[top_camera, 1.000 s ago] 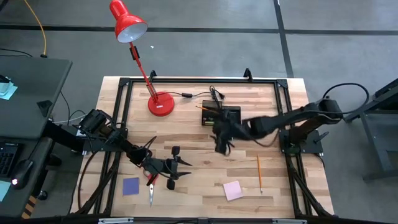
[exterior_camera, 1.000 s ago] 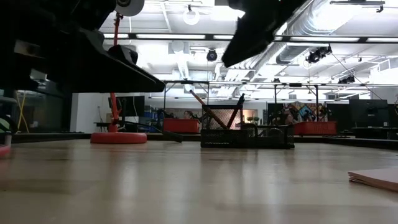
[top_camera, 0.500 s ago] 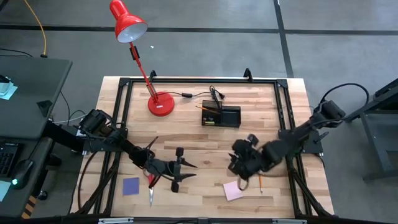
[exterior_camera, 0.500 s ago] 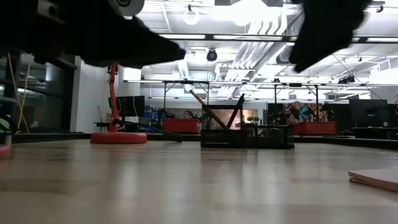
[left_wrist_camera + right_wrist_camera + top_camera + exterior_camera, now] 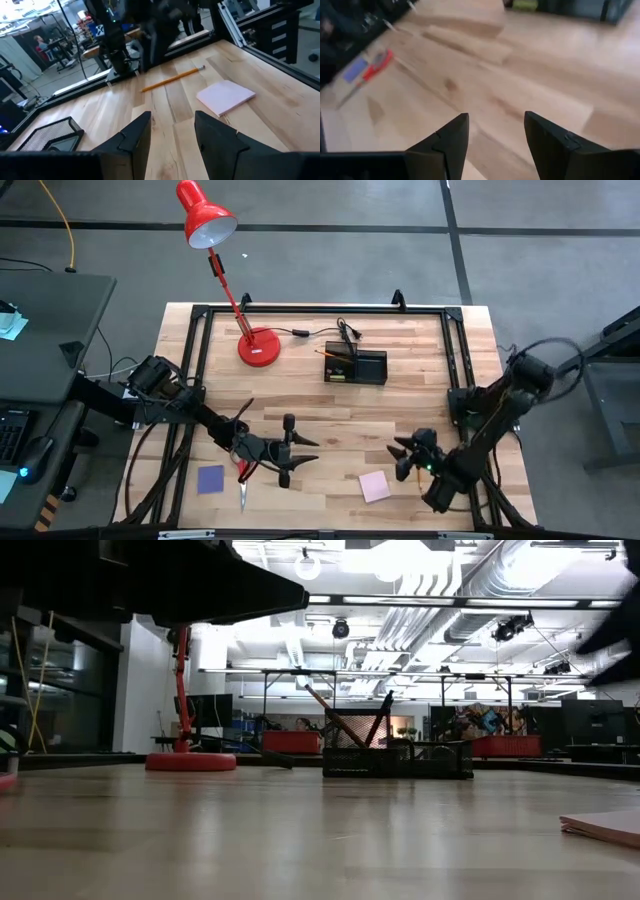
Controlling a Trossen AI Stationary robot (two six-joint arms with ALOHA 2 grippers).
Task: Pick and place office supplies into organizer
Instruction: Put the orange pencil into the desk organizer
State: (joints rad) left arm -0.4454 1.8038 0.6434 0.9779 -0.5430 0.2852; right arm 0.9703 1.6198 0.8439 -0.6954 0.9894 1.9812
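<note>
On the tabletop's [image 5: 330, 405] left lie the blue-purple pad [image 5: 211, 479] and red-handled scissors [image 5: 242, 478]. The left gripper [image 5: 296, 452] hovers beside them, jaws parted and empty. The organizer [image 5: 356, 367] sits far back. The pink sticky pad [image 5: 374, 486] lies just left of the right gripper [image 5: 402, 457], jaws apart, empty.

no readable text, no labels, no brand marks except a white X-like logo on an arm, no numbers, no signs in any view

Black organizer [image 5: 356, 367] far-centre with pens; pink pad [image 5: 374, 486], pencil [image 5: 172, 80], scissors [image 5: 242, 481], blue pad [image 5: 210, 479] loose near front.
</note>
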